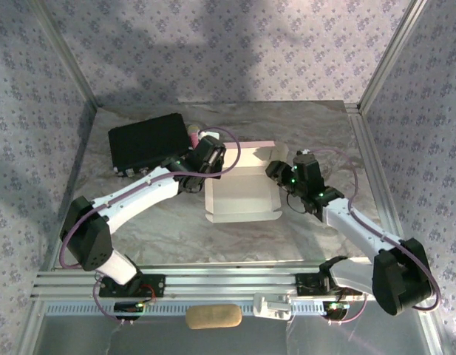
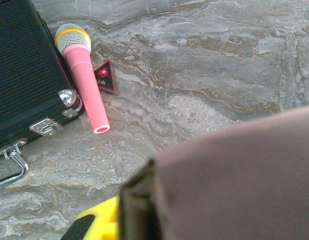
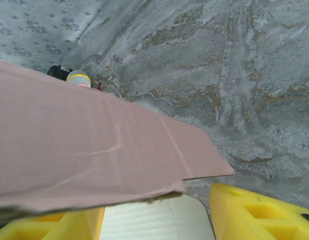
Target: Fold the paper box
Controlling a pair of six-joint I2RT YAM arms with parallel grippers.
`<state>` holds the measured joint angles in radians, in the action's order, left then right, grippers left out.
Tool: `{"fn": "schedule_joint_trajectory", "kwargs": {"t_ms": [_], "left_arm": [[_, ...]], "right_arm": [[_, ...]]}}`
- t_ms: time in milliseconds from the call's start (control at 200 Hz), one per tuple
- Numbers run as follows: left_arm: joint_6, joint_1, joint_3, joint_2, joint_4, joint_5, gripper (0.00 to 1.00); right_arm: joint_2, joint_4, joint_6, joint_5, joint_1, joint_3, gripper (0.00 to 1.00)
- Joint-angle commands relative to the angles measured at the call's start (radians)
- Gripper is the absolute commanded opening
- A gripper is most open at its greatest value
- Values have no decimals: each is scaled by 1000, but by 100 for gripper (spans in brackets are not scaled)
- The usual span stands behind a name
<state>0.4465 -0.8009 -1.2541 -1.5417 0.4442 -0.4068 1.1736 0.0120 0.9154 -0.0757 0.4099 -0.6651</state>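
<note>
Folding the box, we press both sides inward together; right gripper is released, left gripper is closed.

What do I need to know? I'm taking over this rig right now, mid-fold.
Left gripper: at the paper box's far left corner. It is shut on the cardboard.
Right gripper: open, at the box's far right side, under the pink flap.
Box: white inside up, between the two grippers.
Done: low side walls look raised.
Left: likely to fold the pink flap in and tuck it.
</note>
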Motion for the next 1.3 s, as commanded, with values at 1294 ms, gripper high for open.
{"fn": "schedule_joint_trajectory", "kwargs": {"t_ms": [1294], "left_arm": [[1,-8,-52,-27,10,29,0]], "right_arm": [[146,143,-138,-105,-14,-98,36]]}}
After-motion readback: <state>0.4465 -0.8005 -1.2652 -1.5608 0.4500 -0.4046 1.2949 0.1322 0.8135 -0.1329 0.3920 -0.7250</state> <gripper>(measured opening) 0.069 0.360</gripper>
